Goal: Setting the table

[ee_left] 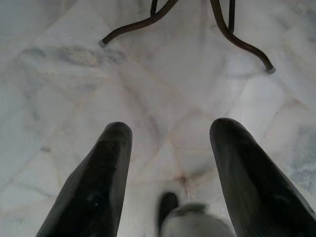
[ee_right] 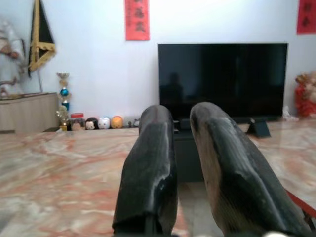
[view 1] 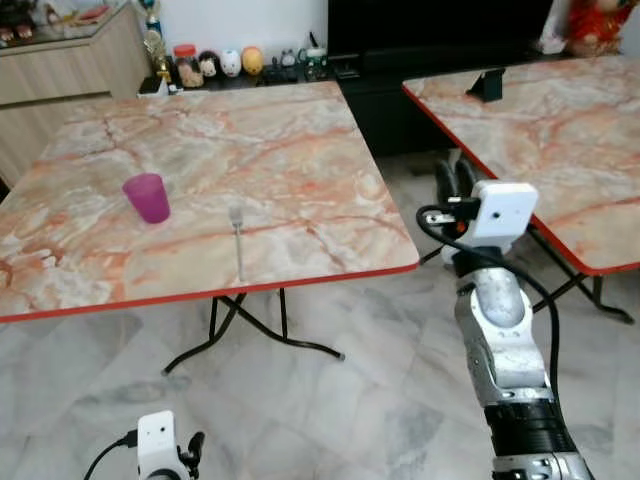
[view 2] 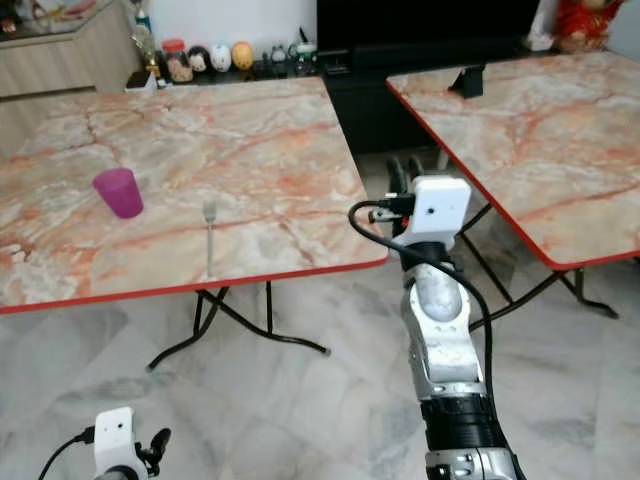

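Observation:
A purple plastic cup (view 1: 148,197) stands upright on the left part of the marble-patterned folding table (view 1: 300,140). To its right, close to the table's red front edge, a silver fork (view 1: 238,242) lies with its tines pointing away from me. My right gripper (view 1: 455,178) is raised in the gap between the two tables, just off the near right corner of this table. Its fingers (ee_right: 148,163) are shut with nothing between them. My left gripper (ee_left: 170,133) hangs low over the floor, open and empty.
A second marble table (view 1: 560,130) stands to the right with a small black stand (view 1: 487,84) on it. Behind are a dark TV (view 1: 430,25), a row of figurines (view 1: 225,64) and a wooden cabinet (view 1: 60,70). Black folding legs (view 1: 250,335) stand under the left table.

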Robot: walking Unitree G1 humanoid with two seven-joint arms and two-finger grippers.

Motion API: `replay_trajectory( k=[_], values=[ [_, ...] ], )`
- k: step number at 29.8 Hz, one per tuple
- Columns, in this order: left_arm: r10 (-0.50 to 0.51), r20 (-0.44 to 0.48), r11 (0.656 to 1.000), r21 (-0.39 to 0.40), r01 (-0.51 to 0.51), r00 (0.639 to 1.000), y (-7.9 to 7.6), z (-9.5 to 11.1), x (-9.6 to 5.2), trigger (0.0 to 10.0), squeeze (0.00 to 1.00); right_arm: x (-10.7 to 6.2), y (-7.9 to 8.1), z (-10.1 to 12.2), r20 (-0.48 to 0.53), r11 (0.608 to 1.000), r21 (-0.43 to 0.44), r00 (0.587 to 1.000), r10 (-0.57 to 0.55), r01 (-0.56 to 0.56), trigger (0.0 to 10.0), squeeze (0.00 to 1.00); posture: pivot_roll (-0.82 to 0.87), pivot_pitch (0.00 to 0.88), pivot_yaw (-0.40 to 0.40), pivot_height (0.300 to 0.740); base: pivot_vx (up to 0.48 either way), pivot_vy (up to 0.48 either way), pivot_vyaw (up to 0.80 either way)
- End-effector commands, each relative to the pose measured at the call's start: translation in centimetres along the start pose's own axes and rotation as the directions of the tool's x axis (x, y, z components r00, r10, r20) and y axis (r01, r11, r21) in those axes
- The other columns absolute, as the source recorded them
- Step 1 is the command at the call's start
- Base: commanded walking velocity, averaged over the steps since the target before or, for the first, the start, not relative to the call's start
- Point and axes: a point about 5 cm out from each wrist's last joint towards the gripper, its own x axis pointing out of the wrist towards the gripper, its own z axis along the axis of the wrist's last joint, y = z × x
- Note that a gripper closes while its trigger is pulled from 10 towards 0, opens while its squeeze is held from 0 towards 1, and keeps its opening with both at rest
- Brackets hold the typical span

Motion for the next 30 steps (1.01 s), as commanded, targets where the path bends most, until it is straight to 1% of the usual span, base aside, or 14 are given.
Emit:
replay_trajectory(
  k=[1, 7, 18, 28, 30],
  values=[
    [0.029, -0.015, 1.000, -0.002, -0.029, 0.999, 0.87, -0.44, -0.23, 10.0, 0.00, 0.32, 1.13, 0.45, 0.017, 0.999, 0.008, 0.999, 0.039, -0.039, 10.0, 0.00, -0.10, 0.000, 0.026, 0.707, 0.000, 0.334, 0.00],
    [0.023, -0.024, 1.000, 0.001, -0.023, 0.999, 0.80, -0.70, -0.31, 10.0, 0.00, 0.24, 1.15, 0.41, 0.017, 0.999, 0.002, 0.999, 0.047, -0.047, 10.0, 0.00, -0.10, 0.000, 0.023, 0.707, 0.000, 0.335, 0.00],
    [0.018, -0.022, 1.000, 0.005, -0.018, 1.000, 0.68, -0.48, -0.19, 10.0, 0.00, 0.33, 1.40, 0.42, 0.019, 0.998, 0.006, 0.998, 0.057, -0.057, 10.0, 0.00, -0.10, 0.000, 0.024, 0.707, 0.000, 0.333, 0.00],
    [0.023, -0.023, 1.000, -0.001, -0.023, 0.999, 0.64, -0.39, -0.13, 10.0, 0.00, 0.22, 1.00, 0.17, 0.005, 0.999, -0.001, 0.999, 0.051, -0.051, 10.0, 0.00, -0.09, 0.000, 0.018, 0.707, 0.000, 0.332, 0.00],
    [0.024, -0.022, 1.000, 0.000, -0.024, 0.999, 0.64, -0.41, -0.14, 10.0, 0.00, 0.20, 0.91, 0.09, 0.002, 0.999, -0.002, 0.999, 0.047, -0.047, 10.0, 0.00, -0.09, 0.000, 0.018, 0.707, 0.000, 0.000, 0.00]
  ],
)
